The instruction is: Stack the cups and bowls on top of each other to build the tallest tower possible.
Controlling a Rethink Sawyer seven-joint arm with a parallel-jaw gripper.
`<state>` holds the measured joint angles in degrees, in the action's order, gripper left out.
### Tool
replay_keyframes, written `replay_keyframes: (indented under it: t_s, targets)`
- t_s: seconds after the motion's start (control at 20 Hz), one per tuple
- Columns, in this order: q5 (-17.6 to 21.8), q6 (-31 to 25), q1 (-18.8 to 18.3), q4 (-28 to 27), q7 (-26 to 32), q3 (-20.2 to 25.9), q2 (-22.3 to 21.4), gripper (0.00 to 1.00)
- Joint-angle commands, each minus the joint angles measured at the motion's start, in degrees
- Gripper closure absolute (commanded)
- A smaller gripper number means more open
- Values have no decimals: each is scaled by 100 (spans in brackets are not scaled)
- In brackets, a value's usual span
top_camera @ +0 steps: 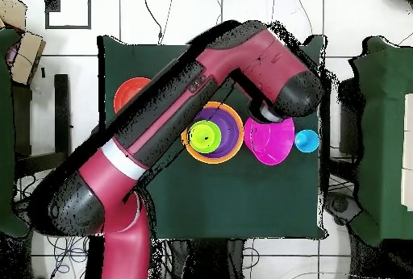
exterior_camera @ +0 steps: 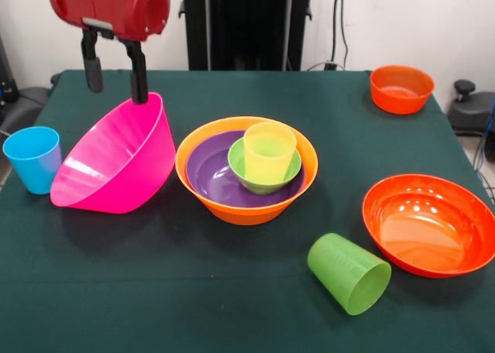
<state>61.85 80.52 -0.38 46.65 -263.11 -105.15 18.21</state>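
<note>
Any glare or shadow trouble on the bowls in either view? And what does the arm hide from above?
Front view: soft shadows under the tilted pink bowl and the tower; bright highlights streak the wide red-orange bowl, shapes still clear. Overhead view: flatter light; the arm covers much of the table's middle and part of the pink bowl, and the lime green cup cannot be found there.

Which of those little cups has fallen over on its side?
The lime green cup, lying with its open mouth sideways beside the wide red-orange bowl. The blue cup stands upright on the table, and the yellow cup sits upright inside the stacked bowls.
</note>
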Motion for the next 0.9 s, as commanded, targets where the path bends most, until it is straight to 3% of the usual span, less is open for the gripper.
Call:
replay_keyframes:
  t_s: [0.05,0.4,0.9]
  targets:
    - [-482,-1151,91,-296,35,954,350,0]
    - [-352,-1319,132,-267,489,1291,362,0]
    - [-49,-1166,323,-238,-329,1204,236,0]
